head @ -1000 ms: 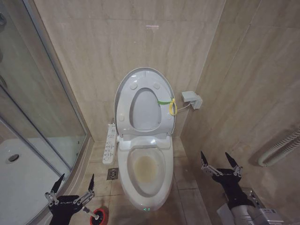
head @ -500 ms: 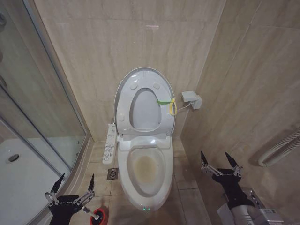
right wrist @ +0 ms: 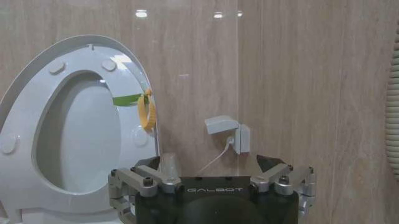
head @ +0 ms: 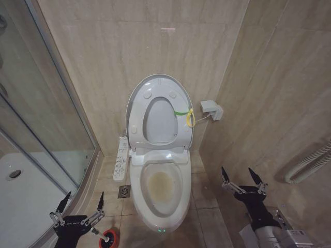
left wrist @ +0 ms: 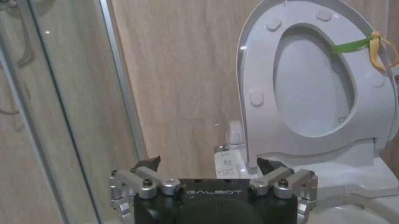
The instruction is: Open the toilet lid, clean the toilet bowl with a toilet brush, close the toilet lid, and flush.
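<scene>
Black and spread-fingered, the left gripper (head: 80,213) hovers empty just above the toilet brush (head: 105,237) in its red holder (head: 111,238); the right gripper (head: 243,182) waits open beside the toilet bowl (head: 160,194). Nothing has shifted over the last second. With the toilet lid (head: 135,103) upright against the wall, brushing comes next. Only the head view catches the stained bowl; the wrist views show the lid's underside.

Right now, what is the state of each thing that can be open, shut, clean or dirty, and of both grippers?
Lid: up, leaning on the wall.
Seat: up, against the lid.
Bowl: uncovered, stained yellow-brown inside.
Brush: standing in the red holder on the floor, not held.
Left gripper: jaws open, empty, beside the holder.
Right gripper: jaws open, empty, right of the bowl.
</scene>
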Motion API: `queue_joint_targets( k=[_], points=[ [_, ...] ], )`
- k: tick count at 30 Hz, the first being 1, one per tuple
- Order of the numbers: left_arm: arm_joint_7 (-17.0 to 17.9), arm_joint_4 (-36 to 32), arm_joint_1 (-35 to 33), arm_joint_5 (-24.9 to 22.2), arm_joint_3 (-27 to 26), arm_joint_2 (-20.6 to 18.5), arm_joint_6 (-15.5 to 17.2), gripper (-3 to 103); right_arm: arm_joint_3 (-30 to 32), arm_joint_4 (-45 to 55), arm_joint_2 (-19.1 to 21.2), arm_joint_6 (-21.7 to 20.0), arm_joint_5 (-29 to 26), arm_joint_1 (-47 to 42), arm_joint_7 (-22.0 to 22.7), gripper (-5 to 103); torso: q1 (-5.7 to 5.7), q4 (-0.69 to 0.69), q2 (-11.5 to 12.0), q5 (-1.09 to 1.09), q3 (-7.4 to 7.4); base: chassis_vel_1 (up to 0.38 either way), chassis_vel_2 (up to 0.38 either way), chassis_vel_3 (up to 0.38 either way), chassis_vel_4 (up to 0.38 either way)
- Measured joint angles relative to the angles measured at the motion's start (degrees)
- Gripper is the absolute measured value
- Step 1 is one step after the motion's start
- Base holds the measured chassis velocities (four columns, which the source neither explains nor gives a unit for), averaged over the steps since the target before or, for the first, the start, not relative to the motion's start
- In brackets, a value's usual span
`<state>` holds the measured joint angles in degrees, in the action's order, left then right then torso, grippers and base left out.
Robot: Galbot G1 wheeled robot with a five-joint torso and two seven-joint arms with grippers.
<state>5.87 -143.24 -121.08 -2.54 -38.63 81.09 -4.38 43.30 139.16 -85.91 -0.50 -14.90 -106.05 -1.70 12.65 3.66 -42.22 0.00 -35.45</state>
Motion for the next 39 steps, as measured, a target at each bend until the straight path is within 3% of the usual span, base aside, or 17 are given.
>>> queue_joint_targets(
  k=[39],
  points=[
    [0.0, 0.0, 0.0, 0.0, 0.0, 0.0, 0.0, 100, 0.0, 0.0, 0.0, 0.0, 0.0, 0.0, 0.0, 100, 0.0, 0.0, 0.0, 0.0, 0.0, 0.0, 0.0, 0.0, 0.0]
  ],
)
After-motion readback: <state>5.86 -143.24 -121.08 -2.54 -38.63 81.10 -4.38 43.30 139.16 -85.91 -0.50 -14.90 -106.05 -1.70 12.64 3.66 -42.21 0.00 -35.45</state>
